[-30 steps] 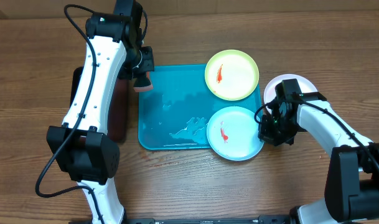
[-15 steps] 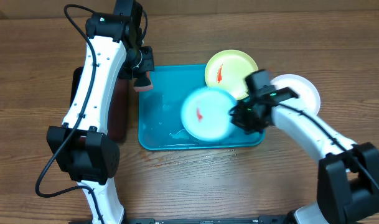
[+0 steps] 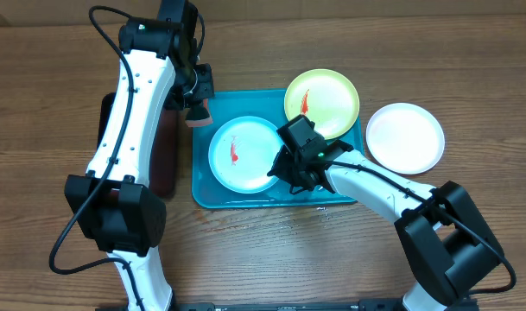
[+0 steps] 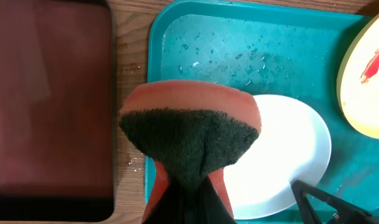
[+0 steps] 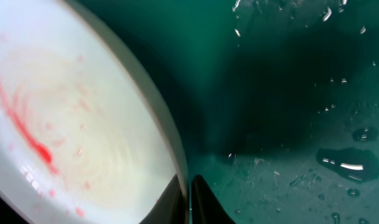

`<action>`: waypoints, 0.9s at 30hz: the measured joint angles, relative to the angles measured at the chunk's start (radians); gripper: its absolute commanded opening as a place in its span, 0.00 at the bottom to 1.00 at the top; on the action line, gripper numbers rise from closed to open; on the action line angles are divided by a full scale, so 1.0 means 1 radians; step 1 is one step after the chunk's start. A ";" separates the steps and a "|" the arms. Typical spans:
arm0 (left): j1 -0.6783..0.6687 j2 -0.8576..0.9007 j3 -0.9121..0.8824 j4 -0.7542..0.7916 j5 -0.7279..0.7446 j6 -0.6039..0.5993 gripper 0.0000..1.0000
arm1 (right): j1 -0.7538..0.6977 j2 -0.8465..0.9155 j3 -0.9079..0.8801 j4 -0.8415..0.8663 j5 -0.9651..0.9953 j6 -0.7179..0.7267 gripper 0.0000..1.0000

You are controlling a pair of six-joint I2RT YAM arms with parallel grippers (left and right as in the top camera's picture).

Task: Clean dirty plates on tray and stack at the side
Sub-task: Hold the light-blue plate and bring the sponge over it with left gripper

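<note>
We see the left claw clamped tight on an orange sponge with a dark scouring face. It hangs over the upper left corner of the turquoise tray, near the black tray with its dark red inside. The right claw is pinched on the right rim of the light-blue-rimmed plate. That plate lies in the tray's left half, a red smear on its white centre. The yellow-green plate, also smeared red, overlaps the tray's upper right corner. The white plate rests on the tabletop just beside the tray's right edge. Water droplets dot the tray floor.
</note>
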 measured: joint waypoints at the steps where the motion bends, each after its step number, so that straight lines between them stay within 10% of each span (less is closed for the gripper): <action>1: 0.000 0.000 0.000 0.001 0.000 0.000 0.04 | -0.001 0.000 0.000 0.000 0.003 -0.008 0.20; 15: -0.029 0.000 0.000 0.039 0.000 0.000 0.04 | -0.100 0.032 0.035 0.008 -0.042 -0.204 0.24; 27: -0.074 0.019 0.000 0.043 0.000 0.004 0.04 | -0.098 0.093 0.064 0.020 -0.067 -0.265 0.08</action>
